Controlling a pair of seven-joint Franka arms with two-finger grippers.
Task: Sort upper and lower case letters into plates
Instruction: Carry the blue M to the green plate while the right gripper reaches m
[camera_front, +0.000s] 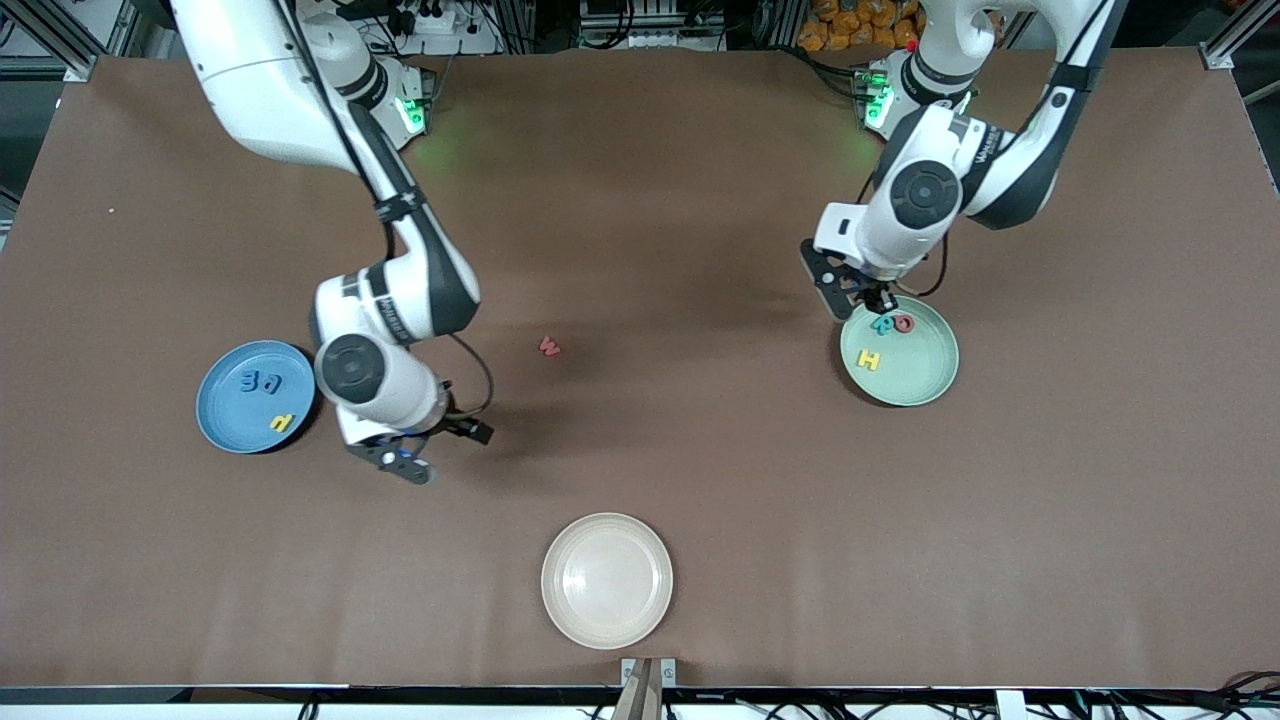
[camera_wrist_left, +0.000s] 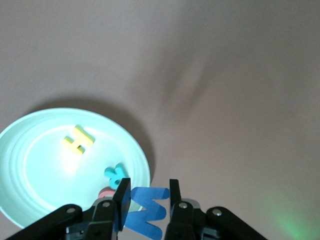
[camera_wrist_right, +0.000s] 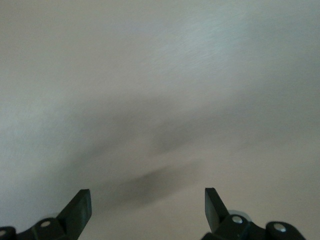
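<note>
Cream plate (camera_front: 607, 580) nearest; blue W (camera_wrist_left: 147, 207) clamped in left pincer (camera_wrist_left: 146, 196) over mint plate (camera_wrist_left: 30, 150).

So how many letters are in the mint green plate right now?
3 lying in the mint green plate: yellow H, teal R, red Q. Blue W is held above it in the left claw.

Two white arms, black at the joints.

Glossy white shells, black elbow bands and round dark joint caps; thin black cables loop at each wrist, and green lights glow at both bases. The left gripper (camera_wrist_left: 146, 200) and right gripper (camera_wrist_right: 147, 207) have flat black fingers with silver screws at their roots.
</note>
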